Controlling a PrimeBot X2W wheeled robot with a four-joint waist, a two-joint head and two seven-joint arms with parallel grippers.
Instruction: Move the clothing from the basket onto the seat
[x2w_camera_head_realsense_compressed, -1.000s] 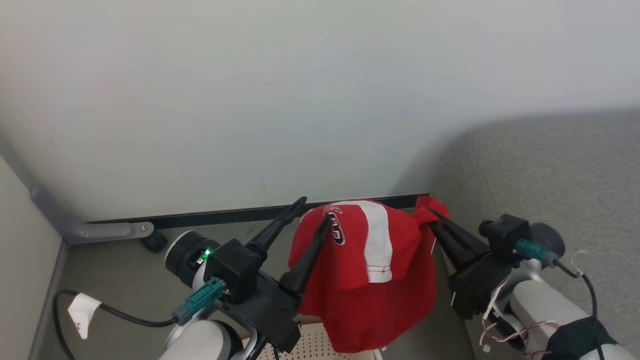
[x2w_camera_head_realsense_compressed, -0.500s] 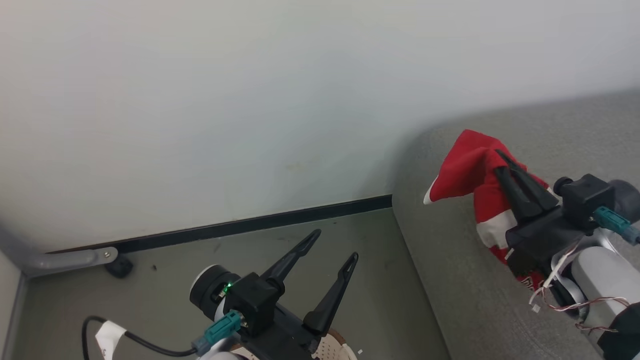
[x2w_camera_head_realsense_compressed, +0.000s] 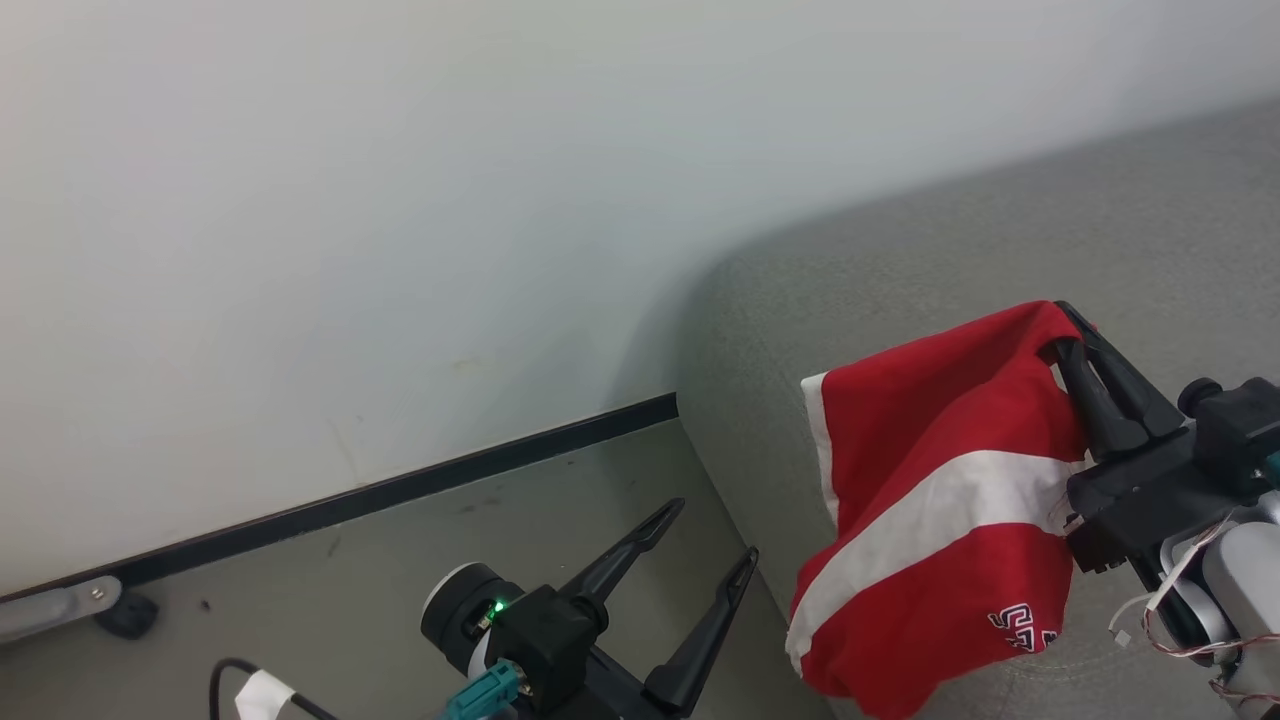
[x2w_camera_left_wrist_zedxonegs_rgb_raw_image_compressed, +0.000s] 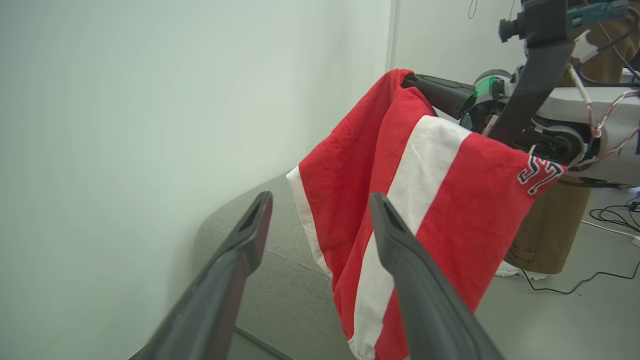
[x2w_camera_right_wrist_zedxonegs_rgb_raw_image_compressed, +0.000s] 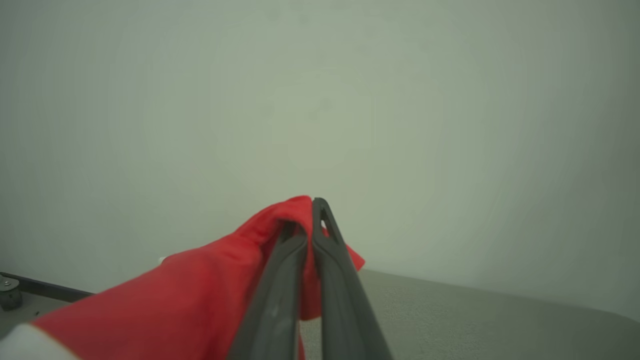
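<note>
Clothing (x2w_camera_head_realsense_compressed: 930, 500), navy lettering (x2w_camera_head_realsense_compressed: 1022, 628) unreadable

Floor (x2w_camera_head_realsense_compressed: 380, 560) lies open between wall (x2w_camera_head_realsense_compressed: 400, 200) and seat (x2w_camera_head_realsense_compressed: 900, 260); clothing (x2w_camera_head_realsense_compressed: 930, 440) hangs at seat's corner.

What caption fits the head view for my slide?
Right tool shut on the red jersey, holding it over the edge of the grey seat; left tool open, empty, above the floor.
</note>
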